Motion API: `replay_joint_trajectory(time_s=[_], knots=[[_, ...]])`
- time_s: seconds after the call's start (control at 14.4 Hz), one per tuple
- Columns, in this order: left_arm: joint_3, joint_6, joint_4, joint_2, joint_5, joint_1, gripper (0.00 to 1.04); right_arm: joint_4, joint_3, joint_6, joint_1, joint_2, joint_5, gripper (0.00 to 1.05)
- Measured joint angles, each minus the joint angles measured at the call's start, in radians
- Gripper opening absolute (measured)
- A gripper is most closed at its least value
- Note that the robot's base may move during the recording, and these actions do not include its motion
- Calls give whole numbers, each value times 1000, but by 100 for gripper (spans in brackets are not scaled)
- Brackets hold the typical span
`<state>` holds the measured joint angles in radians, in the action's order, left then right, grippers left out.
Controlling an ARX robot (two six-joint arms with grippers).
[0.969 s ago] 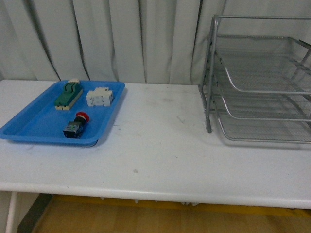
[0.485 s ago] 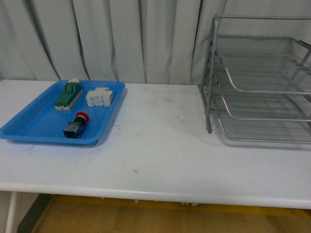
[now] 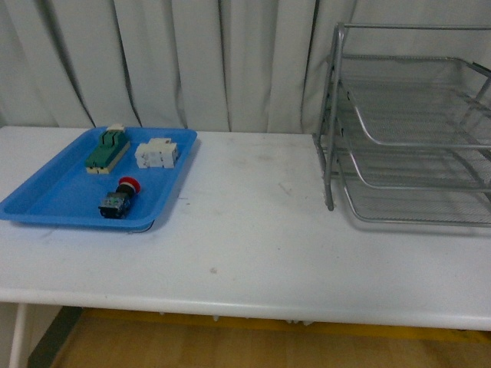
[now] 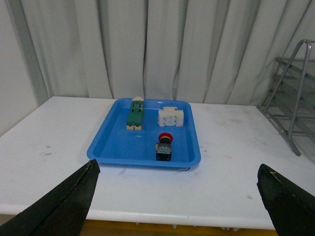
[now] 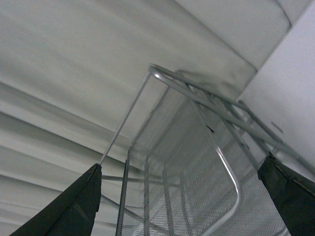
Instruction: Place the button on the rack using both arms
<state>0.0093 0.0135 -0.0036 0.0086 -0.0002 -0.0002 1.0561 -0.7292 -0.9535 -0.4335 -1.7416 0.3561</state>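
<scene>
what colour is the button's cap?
Red, above a black body. The button lies in the blue tray; the left wrist view shows it best.

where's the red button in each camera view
Front view: the button lies in the blue tray, near its front edge, left of the picture.
Left wrist view: the button is in the same tray, nearer the camera than the white block.
Right wrist view: not in it.
Shared landmark: the rack, partly seen by the left wrist, filling the right wrist view.
</scene>
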Motion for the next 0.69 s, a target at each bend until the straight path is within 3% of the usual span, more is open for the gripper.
replay_joint_trajectory(time_s=[0.14, 0.35, 0.69], knots=[[0, 0, 0, 0, 0, 0, 98, 17, -15, -199, 45, -126, -1, 98], [0, 0, 0, 0, 0, 0, 98, 180, -13, -398, 132, -228, 39, 98], [0, 0, 0, 0, 0, 0, 98, 227, 79, -522, 237, -320, 156, 98]])
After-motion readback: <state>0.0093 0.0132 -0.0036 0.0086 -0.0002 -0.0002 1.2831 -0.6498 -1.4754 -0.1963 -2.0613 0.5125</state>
